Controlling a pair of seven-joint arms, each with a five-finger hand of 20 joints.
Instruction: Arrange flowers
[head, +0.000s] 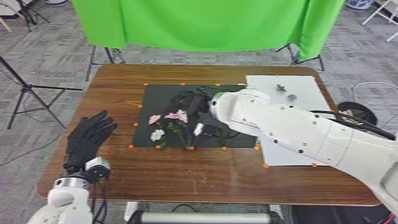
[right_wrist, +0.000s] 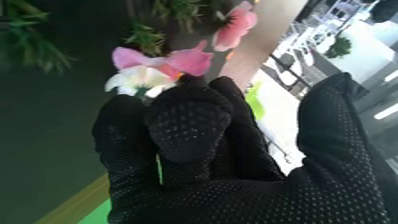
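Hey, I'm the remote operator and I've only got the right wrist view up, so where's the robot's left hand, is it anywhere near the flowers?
Observer: From the head view, the left hand is open at the table's left side, apart from the flowers and left of the dark mat.
Operator: OK, what's on the other side of the mat?
Observer: A white sheet, to the mat's right.
Operator: Anything on it?
Observer: Yes, two small grey things toward its far end. I can't make out what they are.
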